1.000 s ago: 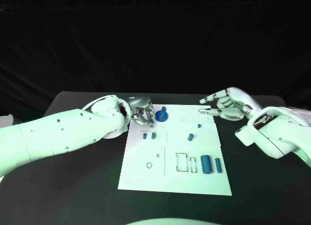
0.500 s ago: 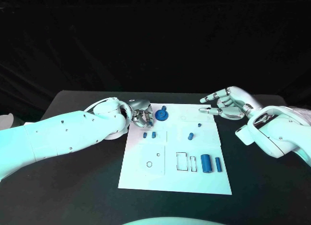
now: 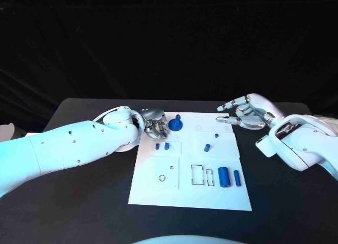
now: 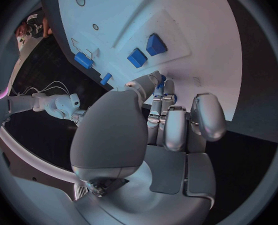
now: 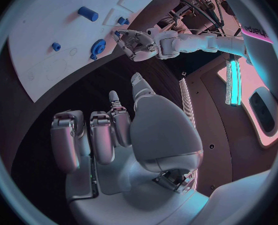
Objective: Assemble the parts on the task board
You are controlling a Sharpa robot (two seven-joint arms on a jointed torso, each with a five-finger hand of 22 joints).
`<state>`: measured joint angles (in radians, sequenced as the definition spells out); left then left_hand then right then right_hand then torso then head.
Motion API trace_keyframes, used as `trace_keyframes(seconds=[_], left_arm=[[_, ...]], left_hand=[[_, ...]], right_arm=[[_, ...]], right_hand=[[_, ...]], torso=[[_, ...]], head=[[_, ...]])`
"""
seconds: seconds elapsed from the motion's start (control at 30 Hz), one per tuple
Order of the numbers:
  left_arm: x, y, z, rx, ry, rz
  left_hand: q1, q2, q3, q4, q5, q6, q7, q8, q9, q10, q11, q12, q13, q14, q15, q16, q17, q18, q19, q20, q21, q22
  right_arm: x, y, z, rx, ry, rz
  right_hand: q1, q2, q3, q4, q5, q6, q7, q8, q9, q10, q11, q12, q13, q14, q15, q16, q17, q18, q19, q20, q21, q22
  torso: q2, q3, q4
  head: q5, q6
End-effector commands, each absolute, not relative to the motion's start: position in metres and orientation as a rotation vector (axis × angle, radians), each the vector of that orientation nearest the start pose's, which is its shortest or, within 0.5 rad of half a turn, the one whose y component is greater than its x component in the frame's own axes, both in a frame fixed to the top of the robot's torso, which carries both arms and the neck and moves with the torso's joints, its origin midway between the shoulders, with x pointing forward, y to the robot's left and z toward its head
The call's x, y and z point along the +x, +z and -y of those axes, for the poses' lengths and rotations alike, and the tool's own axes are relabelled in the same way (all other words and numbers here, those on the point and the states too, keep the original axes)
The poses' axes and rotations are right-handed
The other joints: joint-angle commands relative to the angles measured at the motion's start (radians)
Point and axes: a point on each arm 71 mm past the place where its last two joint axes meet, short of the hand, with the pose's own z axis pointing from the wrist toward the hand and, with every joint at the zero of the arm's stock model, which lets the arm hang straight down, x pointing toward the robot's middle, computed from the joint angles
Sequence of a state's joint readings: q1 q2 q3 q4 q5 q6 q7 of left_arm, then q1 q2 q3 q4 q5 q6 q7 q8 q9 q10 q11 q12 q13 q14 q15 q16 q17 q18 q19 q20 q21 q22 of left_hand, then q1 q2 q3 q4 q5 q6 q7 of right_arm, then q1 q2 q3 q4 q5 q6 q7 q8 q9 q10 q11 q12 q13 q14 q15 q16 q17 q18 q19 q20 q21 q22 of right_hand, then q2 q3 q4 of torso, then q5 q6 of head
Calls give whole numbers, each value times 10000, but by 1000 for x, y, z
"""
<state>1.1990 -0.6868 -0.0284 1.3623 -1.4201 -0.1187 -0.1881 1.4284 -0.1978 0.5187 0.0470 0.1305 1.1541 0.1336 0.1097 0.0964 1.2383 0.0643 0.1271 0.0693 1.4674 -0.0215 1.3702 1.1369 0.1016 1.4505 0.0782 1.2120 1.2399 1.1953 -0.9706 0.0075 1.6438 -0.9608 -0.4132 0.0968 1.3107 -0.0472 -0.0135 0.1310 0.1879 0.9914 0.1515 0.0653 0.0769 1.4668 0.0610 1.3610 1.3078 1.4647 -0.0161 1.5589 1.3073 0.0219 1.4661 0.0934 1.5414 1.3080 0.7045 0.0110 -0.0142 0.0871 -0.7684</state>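
On the black counter [image 3: 81,193], the task board [image 3: 187,195] carries the blue parts [image 3: 224,177]. The left hand [image 3: 153,126], fingers curled, is at a small blue part beside the round part [image 3: 175,124], at the board's upper left; whether it grasps cannot be told. Seating likely comes next. The right hand [image 3: 243,114] hovers released at 1 o'clock.
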Motion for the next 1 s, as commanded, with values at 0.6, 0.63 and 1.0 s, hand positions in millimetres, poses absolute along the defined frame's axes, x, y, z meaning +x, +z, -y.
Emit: trace_keyframes(seconds=[0.6, 0.63, 1.0], left_arm=[[514, -212, -166, 1849, -5301, -19168], [514, -212, -166, 1840, -5294, -19162], [515, -211, -166, 1786, -5295, -19074]], left_hand=[[-248, -117, -2, -35, -110, -136, 62, -250, -83, -69, 60, -276, -7, 277, 58, 45, -119, -154, 45, 42, -3, 1], [-269, -136, -2, -42, -109, -201, 86, -297, -103, -88, 78, -305, -8, 274, 72, 44, -131, -155, 43, 52, -6, 2], [-426, -272, 13, -83, -100, -966, 147, -502, -302, -241, 162, -535, -7, 249, 150, 49, -238, -143, 23, 134, -61, -12]], right_arm=[[467, -152, 227, 2524, 10207, -15740], [467, -152, 227, 2525, 10205, -15739], [467, -152, 227, 2537, 10188, -15738]], right_hand=[[26, 56, -58, -17, 33, -13, -33, 11, 11, 21, 12, -22, 1432, 999, 50, -29, 2379, -70, 716, 10, -35, 2011], [26, 56, -58, -17, 33, -13, -33, 11, 11, 21, 12, -22, 1432, 999, 50, -29, 2379, -70, 716, 10, -35, 2011], [38, 74, -89, -12, 33, -8, -34, 13, 13, 11, 11, -46, 1416, 994, 48, -43, 2356, -67, 710, 9, -42, 1999]], torso=[[1, -4, 5], [0, -5, 6], [0, -2, 3]], head=[[-18, -26], [-20, -26], [-8, -26]])
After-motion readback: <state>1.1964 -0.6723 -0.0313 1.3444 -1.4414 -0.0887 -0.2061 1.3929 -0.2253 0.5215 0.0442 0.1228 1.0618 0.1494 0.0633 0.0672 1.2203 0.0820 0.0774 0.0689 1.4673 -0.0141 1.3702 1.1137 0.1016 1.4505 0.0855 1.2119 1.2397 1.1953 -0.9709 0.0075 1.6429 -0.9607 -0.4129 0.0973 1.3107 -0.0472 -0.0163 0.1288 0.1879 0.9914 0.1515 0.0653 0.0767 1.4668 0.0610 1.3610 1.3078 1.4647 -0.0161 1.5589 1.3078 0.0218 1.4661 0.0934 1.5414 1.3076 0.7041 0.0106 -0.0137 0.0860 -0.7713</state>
